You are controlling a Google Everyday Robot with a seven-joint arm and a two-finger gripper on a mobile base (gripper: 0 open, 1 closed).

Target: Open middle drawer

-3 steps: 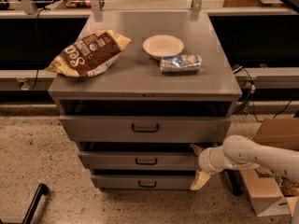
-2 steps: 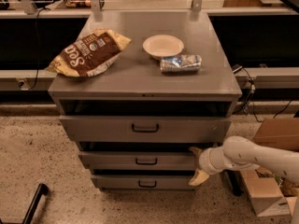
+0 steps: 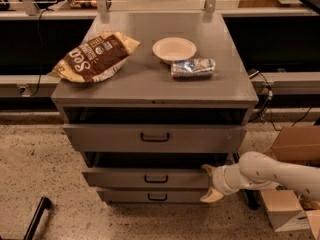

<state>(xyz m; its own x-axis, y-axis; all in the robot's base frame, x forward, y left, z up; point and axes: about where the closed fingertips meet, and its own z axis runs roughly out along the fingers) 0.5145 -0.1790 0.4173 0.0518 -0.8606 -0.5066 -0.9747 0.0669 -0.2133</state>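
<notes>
The middle drawer (image 3: 150, 178) is the shallow grey one with a small dark bar handle (image 3: 156, 179), second in the grey cabinet (image 3: 150, 91). It stands a little way out, with a dark gap above its front. My gripper (image 3: 210, 183) is at the right end of that drawer front, on a white arm (image 3: 270, 173) coming in from the right. Its cream fingers are spread, one fingertip (image 3: 207, 169) at the top edge of the front and the other below it. The gripper is open.
The taller top drawer (image 3: 155, 137) also stands slightly out; the lowest drawer (image 3: 157, 197) sits below. On top lie a brown snack bag (image 3: 92, 56), a white bowl (image 3: 174, 49) and a silver-blue can (image 3: 193, 67). Cardboard boxes (image 3: 292, 149) stand on the floor at right.
The middle drawer's front has come slightly forward and the dark gap above it has grown. The gripper stays at the drawer's right end.
</notes>
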